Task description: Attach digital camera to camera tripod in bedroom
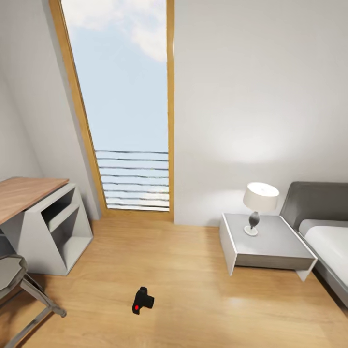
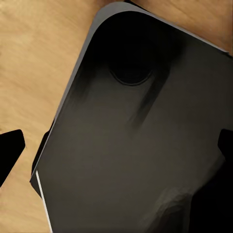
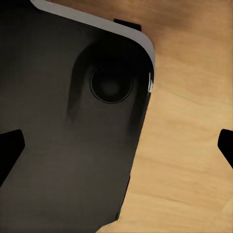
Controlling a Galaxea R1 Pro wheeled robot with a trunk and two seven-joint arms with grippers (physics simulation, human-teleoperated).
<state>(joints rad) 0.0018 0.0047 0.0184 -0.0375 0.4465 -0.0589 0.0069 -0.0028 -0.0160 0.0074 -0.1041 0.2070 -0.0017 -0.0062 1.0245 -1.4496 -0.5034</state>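
The digital camera, small and black with a red dot, lies on the light wood floor of the bedroom, in the open stretch between the desk and the nightstand. The camera tripod is out of view. In the left wrist view my left gripper is open, its dark fingertips spread wide over a dark panel of my own base and the floor. My right gripper is open as well, hanging over the same kind of dark panel. Nothing sits between either pair of fingers.
A wooden-topped grey desk and a grey chair stand at the left. A tall window is straight ahead. To the right are a grey nightstand with a white lamp and the bed.
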